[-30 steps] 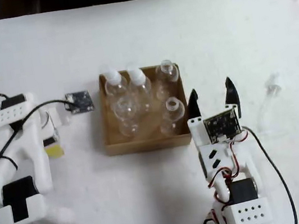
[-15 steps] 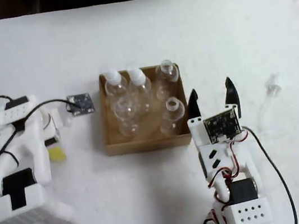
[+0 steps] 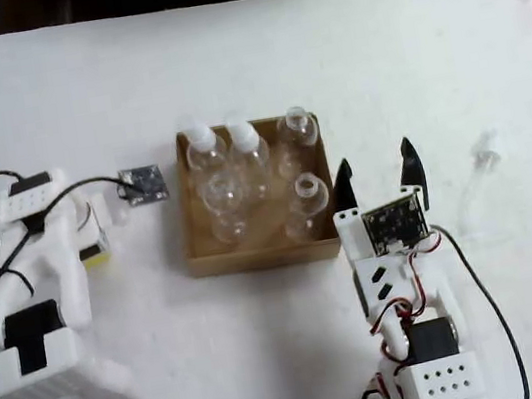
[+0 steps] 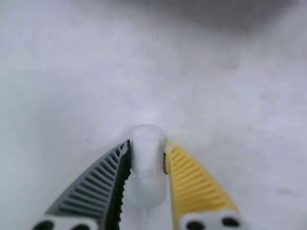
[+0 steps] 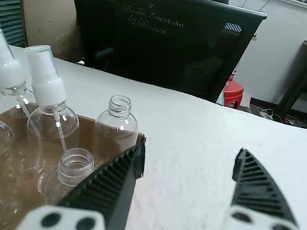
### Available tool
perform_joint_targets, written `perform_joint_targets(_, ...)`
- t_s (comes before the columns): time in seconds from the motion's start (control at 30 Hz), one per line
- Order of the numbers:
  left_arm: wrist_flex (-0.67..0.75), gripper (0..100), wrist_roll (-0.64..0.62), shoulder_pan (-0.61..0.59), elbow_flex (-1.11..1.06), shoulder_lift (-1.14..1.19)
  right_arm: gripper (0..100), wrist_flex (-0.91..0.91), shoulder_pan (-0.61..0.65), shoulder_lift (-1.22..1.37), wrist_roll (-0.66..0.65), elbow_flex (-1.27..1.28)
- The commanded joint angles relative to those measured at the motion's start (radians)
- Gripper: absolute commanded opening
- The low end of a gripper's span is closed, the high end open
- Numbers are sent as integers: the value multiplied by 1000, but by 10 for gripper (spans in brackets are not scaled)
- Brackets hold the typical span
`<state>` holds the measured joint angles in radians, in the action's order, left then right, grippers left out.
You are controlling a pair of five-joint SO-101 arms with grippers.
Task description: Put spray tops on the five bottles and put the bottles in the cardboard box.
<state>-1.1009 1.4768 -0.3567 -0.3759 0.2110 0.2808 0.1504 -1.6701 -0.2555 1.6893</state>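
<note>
Since a second ago the left arm (image 3: 39, 266) has shifted a little at its side of the table (image 3: 445, 50). Less of its yellow finger now shows from under the wrist. The right arm and the cardboard box (image 3: 265, 256) have not moved.

The left gripper (image 4: 147, 146) is clamped narrowly on a spray top (image 4: 146, 167). The grey and yellow fingers press the cap's two sides, and it is held just above the bare tabletop, well to the left of the box. The right gripper (image 3: 374, 157) stands wide apart and holds nothing, just beside the box's near right corner.

All five bottles already stand in the box. The two at the back left (image 3: 204, 148) (image 3: 247, 142) wear spray tops. The back right bottle (image 3: 295, 129), the front right bottle (image 3: 308, 193) and the front left bottle (image 3: 223, 201) have open necks.

The spray top looks like small, hard, smooth plastic. It is probably very light and likely to twist or slip if pinched near its rounded end, so a hold across the cap's body, as now, seems soundest. The bottles appear to be thin, clear and empty, so they would tip or dent easily. When a top is pressed on, the free gripper would best steady a bottle around its shoulder or body, not its neck.
</note>
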Motion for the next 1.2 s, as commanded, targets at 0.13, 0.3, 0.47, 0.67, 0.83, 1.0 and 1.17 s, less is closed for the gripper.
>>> perform_joint_targets(0.13, -215, 21, -178, 31, 6, -321, 269, 1, 2, 2, -14, 6)
perform_joint_targets(0.3, -408, 21, -258, 104, 6, -582, 269, 1, 1, 2, -14, 6)
perform_joint_targets(0.47, -436, 21, -416, 153, 5, -869, 269, 2, -1, 2, -14, 6)
perform_joint_targets(0.67, -319, 21, -730, 156, -28, -1171, 269, 2, -1, 2, -14, 6)
perform_joint_targets(0.83, -209, 20, -890, 157, -133, -1296, 269, 2, -1, 2, -14, 6)
perform_joint_targets(1.0, -158, 20, -1019, 159, -181, -1356, 269, 2, -1, 2, -14, 6)
perform_joint_targets(1.17, -158, 20, -1148, 282, -164, -1437, 269, 2, -1, 2, -14, 6)
